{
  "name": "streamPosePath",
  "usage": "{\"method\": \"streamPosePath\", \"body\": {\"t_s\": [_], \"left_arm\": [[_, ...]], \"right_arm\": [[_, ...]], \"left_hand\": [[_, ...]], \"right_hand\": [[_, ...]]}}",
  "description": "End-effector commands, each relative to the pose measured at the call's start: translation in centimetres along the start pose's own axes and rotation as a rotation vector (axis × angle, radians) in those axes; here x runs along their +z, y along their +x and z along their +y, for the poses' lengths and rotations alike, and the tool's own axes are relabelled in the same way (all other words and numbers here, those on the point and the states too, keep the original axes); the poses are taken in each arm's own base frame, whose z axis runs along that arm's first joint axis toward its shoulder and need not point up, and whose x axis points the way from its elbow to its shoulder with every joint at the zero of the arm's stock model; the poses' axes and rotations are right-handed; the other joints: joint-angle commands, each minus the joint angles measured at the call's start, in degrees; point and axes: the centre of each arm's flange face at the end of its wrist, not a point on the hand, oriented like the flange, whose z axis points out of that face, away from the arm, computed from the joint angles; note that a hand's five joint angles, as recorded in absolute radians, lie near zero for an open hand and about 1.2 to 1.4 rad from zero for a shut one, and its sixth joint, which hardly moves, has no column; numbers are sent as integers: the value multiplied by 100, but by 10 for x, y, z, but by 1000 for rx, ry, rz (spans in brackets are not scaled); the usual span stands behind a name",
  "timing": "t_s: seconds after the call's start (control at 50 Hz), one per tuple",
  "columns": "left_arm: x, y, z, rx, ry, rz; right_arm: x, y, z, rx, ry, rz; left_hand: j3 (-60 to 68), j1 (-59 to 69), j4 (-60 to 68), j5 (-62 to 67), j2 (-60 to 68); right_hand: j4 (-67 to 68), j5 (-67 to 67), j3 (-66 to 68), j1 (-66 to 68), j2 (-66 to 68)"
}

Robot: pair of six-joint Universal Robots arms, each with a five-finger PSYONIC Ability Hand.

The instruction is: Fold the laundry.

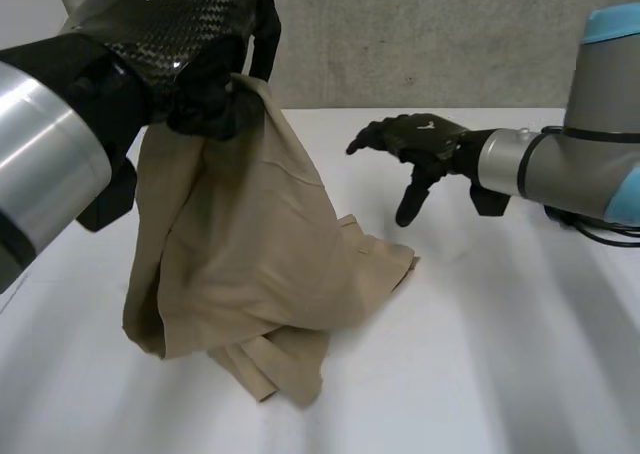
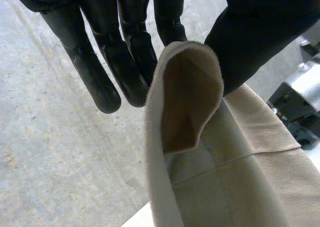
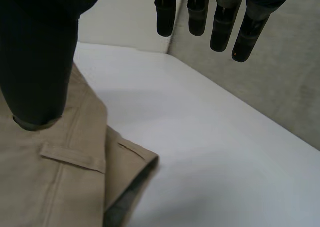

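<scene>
Head view: tan trousers (image 1: 240, 274) in left hand (image 1: 205, 99)

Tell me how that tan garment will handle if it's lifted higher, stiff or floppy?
Probably floppy: the tan garment hangs in loose folds from the left hand and crumples where it meets the table. It likely isn't slippery, since a pinch at one edge holds it.

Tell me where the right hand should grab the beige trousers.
I'd pinch the waistband corner beside the belt loop, lying on the table. Come from the right hand's own side: that edge juts out free, while the left hand holds the trousers' other end aloft.
</scene>
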Motion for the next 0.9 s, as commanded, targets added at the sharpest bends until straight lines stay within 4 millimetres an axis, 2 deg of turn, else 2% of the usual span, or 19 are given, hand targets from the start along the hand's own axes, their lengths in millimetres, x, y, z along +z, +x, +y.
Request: {"method": "streamPosePath", "body": {"t_s": [0.02, 0.1, 0.16, 0.26, 0.3, 0.32, 0.38, 0.4, 0.46, 0.48, 0.5, 0.52, 0.54, 0.58, 0.68, 0.72, 0.78, 0.84, 0.9], "left_arm": [[-16, 5, -7, 1, 32, 35], [-17, 4, -9, 2, 39, 35], [-17, 4, -9, 2, 39, 35], [-15, 5, -7, 1, 35, 35], [-15, 5, -7, 1, 32, 35], [-14, 5, -5, 1, 27, 38], [-11, 4, -4, 2, 26, 33], [-10, 2, -4, 3, 27, 27], [-8, 0, -5, 3, 30, 19], [-7, -4, -4, 5, 29, 5], [-6, -7, -4, 7, 28, -4], [-5, -9, -4, 8, 27, -12], [-3, -12, -4, 8, 28, -23], [2, -23, -3, 12, 34, -64], [13, -49, 0, 20, 61, -156], [15, -58, -1, 25, 77, -188], [15, -60, -1, 24, 81, -195], [14, -55, -2, 25, 83, -178], [12, -51, -3, 19, 81, -162]], "right_arm": [[27, -56, 20, -106, -37, -193], [39, -92, 34, -113, -72, -285], [43, -109, 47, -95, -114, -333], [48, -123, 59, -112, -149, -363], [49, -121, 55, -136, -131, -351], [49, -117, 44, -157, -97, -328], [50, -107, 19, -204, -32, -238], [48, -96, 2, -215, 3, -158], [38, -76, -22, -235, 46, -37], [27, -59, -35, -242, 61, 40], [19, -51, -42, -247, 70, 72], [11, -43, -50, -253, 78, 104], [-7, -36, -66, -269, 96, 144], [-24, -30, -78, -284, 104, 185], [-65, -21, -89, -306, 89, 254], [-84, -24, -97, -319, 105, 284], [-101, -35, -100, -321, 105, 290], [-107, -42, -94, -306, 88, 274], [-104, -46, -83, -281, 53, 259]], "left_hand": [[1172, 1407, 1133, 1392, 1138], [1172, 1407, 1133, 1392, 1138], [1172, 1407, 1133, 1392, 1138], [1172, 1407, 1133, 1392, 1138], [1172, 1407, 1133, 1392, 1138], [1172, 1407, 1133, 1392, 1138], [1172, 1407, 1133, 1392, 1138], [1172, 1407, 1133, 1392, 1138], [1172, 1407, 1133, 1392, 1138], [1172, 1407, 1133, 1392, 1138], [1172, 1407, 1133, 1392, 1138], [1172, 1407, 1133, 1392, 1138], [1172, 1407, 1133, 1392, 1138], [1172, 1407, 1133, 1392, 1138], [1172, 1407, 1133, 1392, 1138], [1172, 1407, 1133, 1392, 1138], [1172, 1407, 1133, 1392, 1138], [1172, 1407, 1133, 1392, 1138], [1172, 1407, 1133, 1392, 1138]], "right_hand": [[-341, -395, -227, -163, -266], [-341, -395, -227, -163, -266], [-341, -395, -227, -163, -266], [12, -41, 127, 190, 87], [3516, 3462, 3630, 3694, 3591], [6627, 6574, 6742, 6805, 6702], [6659, 6605, 6773, 6837, 6734], [6659, 6605, 6773, 6837, 6734], [6659, 6605, 6773, 6837, 6734], [6659, 6605, 6773, 6837, 6734], [6659, 6605, 6773, 6837, 6734], [6659, 6605, 6773, 6837, 6734], [6659, 6605, 6773, 6837, 6734], [6659, 6605, 6773, 6837, 6734], [6659, 6605, 6773, 6837, 6734], [6659, 6605, 6773, 6837, 6734], [6659, 6605, 6773, 6837, 6734], [6659, 6605, 6773, 6837, 6734], [2591, 2537, 2705, 2769, 2666]]}}
